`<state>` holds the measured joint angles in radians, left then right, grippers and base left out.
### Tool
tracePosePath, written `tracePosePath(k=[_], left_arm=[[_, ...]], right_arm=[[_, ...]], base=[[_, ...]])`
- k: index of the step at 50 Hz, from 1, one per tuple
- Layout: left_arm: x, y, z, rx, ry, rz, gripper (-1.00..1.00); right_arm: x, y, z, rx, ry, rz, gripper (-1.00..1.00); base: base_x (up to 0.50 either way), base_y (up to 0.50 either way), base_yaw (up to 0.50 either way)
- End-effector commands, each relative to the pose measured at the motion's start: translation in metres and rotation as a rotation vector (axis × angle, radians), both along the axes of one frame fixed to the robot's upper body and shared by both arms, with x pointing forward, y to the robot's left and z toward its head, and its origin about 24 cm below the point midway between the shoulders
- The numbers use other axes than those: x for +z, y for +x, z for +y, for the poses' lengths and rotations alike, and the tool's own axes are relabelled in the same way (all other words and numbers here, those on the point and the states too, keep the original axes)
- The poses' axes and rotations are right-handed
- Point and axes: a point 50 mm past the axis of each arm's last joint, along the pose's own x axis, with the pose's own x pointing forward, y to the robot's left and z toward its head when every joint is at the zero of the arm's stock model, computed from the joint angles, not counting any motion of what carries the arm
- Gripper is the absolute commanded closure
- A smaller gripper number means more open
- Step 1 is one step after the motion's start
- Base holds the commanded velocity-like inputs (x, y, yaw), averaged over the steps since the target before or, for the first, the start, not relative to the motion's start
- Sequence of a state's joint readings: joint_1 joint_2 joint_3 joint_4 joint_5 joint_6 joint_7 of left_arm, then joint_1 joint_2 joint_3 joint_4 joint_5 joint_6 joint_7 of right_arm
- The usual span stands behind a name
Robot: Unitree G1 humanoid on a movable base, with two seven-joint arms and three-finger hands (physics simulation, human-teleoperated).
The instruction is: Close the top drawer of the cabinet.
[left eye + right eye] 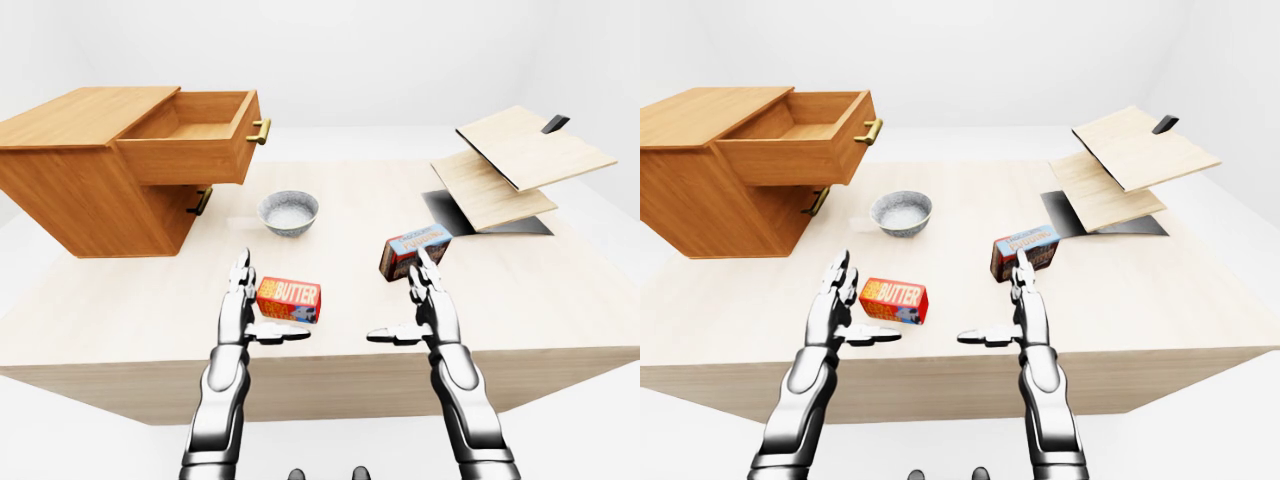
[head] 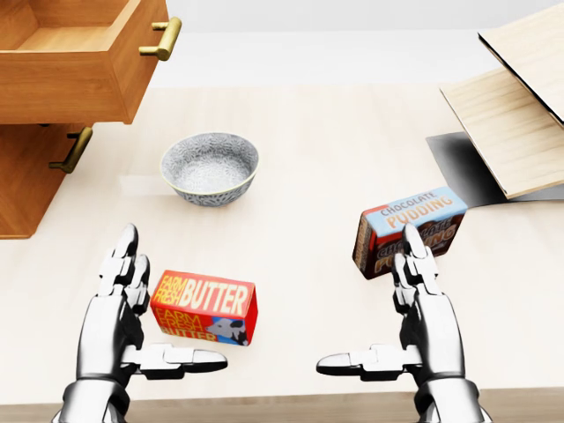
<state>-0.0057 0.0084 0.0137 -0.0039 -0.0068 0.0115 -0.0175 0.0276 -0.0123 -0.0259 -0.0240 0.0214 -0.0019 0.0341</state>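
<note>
At ten o'clock in the left-eye view the cabinet [image 1: 85, 170] sits on the tabletop [image 1: 350, 300], its top drawer [image 1: 190, 135] pulled well out, brass handle [image 1: 260, 131] on its face pointing toward the middle of the tabletop. The lower drawer handle [image 1: 201, 201] shows beneath it, seemingly shut.

Both hands hover low at six o'clock, well apart from the drawer. The left hand [image 2: 132, 308] has its fingers spread and holds nothing; the right hand [image 2: 414, 308] is likewise spread and empty.

Judged from here, the left hand is the nearer one. A flat push on the drawer face beside the handle, along the drawer's own line into the cabinet, should seat it; an off-axis shove might skew the drawer or slide the whole cabinet.

Just beside the left hand lies a butter box [image 2: 204, 307], and a grey bowl [image 2: 210, 167] stands between hand and drawer, at twelve o'clock from the box; the reach should pass over or left of both. A chocolate pudding box [image 2: 410, 229] and light wooden boards [image 1: 520, 160] at two o'clock lie out of the path.
</note>
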Motion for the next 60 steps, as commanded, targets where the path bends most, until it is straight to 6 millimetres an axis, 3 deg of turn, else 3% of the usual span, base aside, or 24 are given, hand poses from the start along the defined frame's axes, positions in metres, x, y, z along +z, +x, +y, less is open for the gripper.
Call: tracePosePath(k=[1, 12, 18, 20, 22, 27, 33, 43, 48, 60], left_arm=[[0.005, 0.003, 0.005, -0.021, 0.001, 0.001, -1.00], [0.005, 0.007, 0.004, -0.031, 0.000, 0.003, -1.00], [0.011, 0.013, 0.004, -0.036, 0.005, -0.001, -1.00], [0.013, 0.017, 0.004, -0.036, 0.014, -0.006, -1.00], [0.016, 0.023, 0.005, -0.036, 0.016, -0.008, -1.00], [0.045, 0.040, 0.003, -0.046, 0.023, -0.110, -1.00], [0.078, 0.056, 0.002, -0.052, 0.024, -0.218, -1.00], [0.106, 0.066, 0.000, -0.056, 0.021, -0.309, -1.00], [0.115, 0.060, -0.006, -0.068, 0.006, -0.358, -1.00], [0.116, 0.054, -0.008, -0.070, -0.012, -0.373, -1.00]], right_arm=[[0.001, -0.008, -0.012, -0.002, 0.008, 0.000, -1.00], [0.010, 0.013, 0.006, -0.014, 0.000, 0.005, -1.00], [0.020, 0.016, 0.005, -0.019, -0.008, -0.025, -1.00], [0.015, 0.004, -0.008, -0.018, -0.004, -0.008, -1.00], [0.023, 0.007, -0.008, -0.024, -0.011, -0.043, -1.00], [0.036, 0.005, -0.025, -0.040, -0.018, -0.097, -1.00], [0.068, 0.020, -0.029, -0.053, -0.044, -0.217, -1.00], [0.087, 0.023, -0.031, -0.051, -0.062, -0.291, -1.00], [0.097, 0.021, -0.029, -0.049, -0.056, -0.334, -1.00], [0.099, 0.023, -0.024, -0.030, -0.045, -0.343, -1.00]], base=[[0.00, 0.00, 0.00], [0.00, 0.00, 0.00], [0.00, 0.00, 0.00], [0.00, 0.00, 0.00], [0.00, 0.00, 0.00], [0.00, 0.00, 0.00], [0.00, 0.00, 0.00], [0.00, 0.00, 0.00], [0.00, 0.00, 0.00], [0.01, 0.00, 0.00]])
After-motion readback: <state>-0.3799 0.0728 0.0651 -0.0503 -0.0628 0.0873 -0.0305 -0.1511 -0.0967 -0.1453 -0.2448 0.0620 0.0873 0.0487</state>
